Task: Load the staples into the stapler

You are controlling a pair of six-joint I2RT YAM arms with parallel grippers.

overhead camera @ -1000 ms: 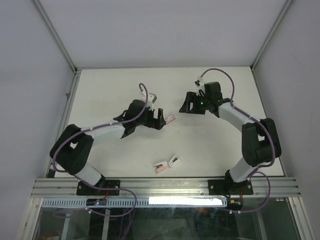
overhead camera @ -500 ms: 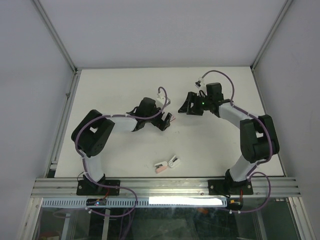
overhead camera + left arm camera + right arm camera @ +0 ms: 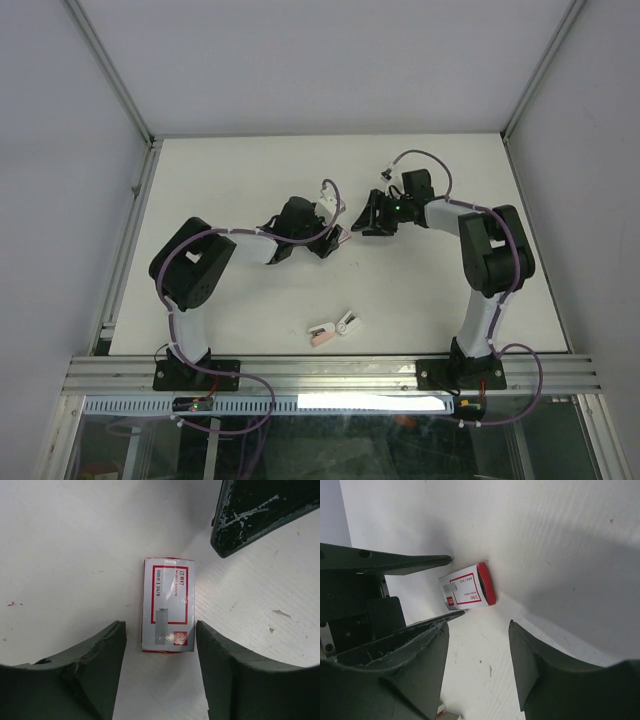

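The staples are a small flat red-and-white box [image 3: 343, 238] lying closed on the white table [image 3: 230, 180], between my two grippers. In the left wrist view the box [image 3: 168, 605] lies lengthwise, its near end just between my open left gripper's [image 3: 160, 627] fingertips, untouched. My left gripper [image 3: 328, 245] sits just left of it. My right gripper [image 3: 368, 222] is open just right of it; in its wrist view the box [image 3: 467, 592] lies a little ahead of the open right gripper [image 3: 477, 625]. The pink-and-white stapler [image 3: 335, 327] lies apart, near the front edge.
The right gripper's finger [image 3: 255, 515] reaches into the left wrist view just beyond the box. The left gripper's fingers [image 3: 395, 564] flank the box in the right wrist view. Metal rails border the table [image 3: 135, 230] at the front.
The left arm lowered its gripper to the box. The right gripper moved left and down toward the box. The box and the stapler have not moved.
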